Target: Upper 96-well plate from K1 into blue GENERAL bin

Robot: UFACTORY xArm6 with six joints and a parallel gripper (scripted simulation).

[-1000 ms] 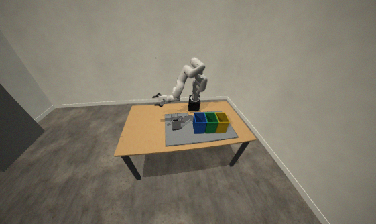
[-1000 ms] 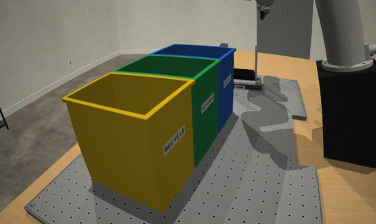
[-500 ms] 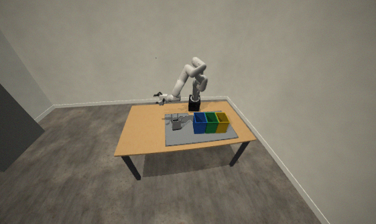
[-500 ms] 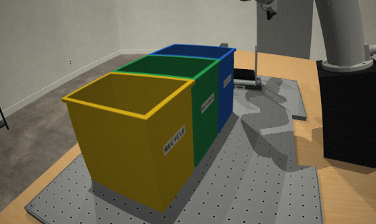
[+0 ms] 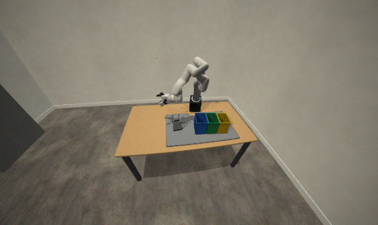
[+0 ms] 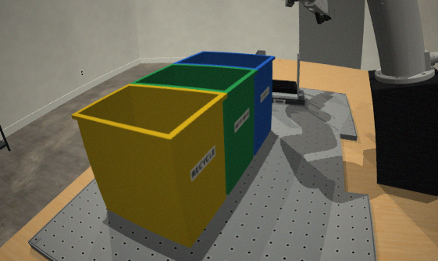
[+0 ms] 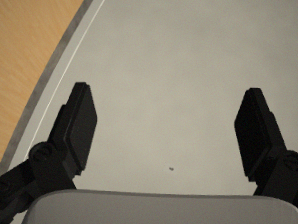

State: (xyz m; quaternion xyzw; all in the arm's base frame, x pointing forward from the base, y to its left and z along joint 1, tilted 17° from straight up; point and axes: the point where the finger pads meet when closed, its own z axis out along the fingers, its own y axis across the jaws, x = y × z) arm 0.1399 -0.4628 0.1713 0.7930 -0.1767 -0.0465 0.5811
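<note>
1. I see the stack rack K1 standing on the grey perforated mat, just beside the blue bin on the side away from the other two bins. From the top view it is too small for me to make out its two plates one by one.
2. In the exterior view a dark well plate lies low on the rack behind the blue bin. I cannot tell from here whether it is the upper or the lower one.
3. The rack's thin upright post rises beside that plate.
4. The three bins stand upright in a row, touching: blue, then the green bin, then the yellow bin.
5. On the exterior camera I read RECYCLE on the yellow bin. The signs on the green bin and the blue one are too blurred for me to read.
6. My gripper hangs off the back left of the table, well apart from the rack and above table height.
7. On the wrist camera both black fingers stand spread wide, with nothing between them. The gripper faces the pale wall, with a strip of table edge at the left.
8. The arm's black pedestal sits at the table's back edge, near the blue bin.
</note>
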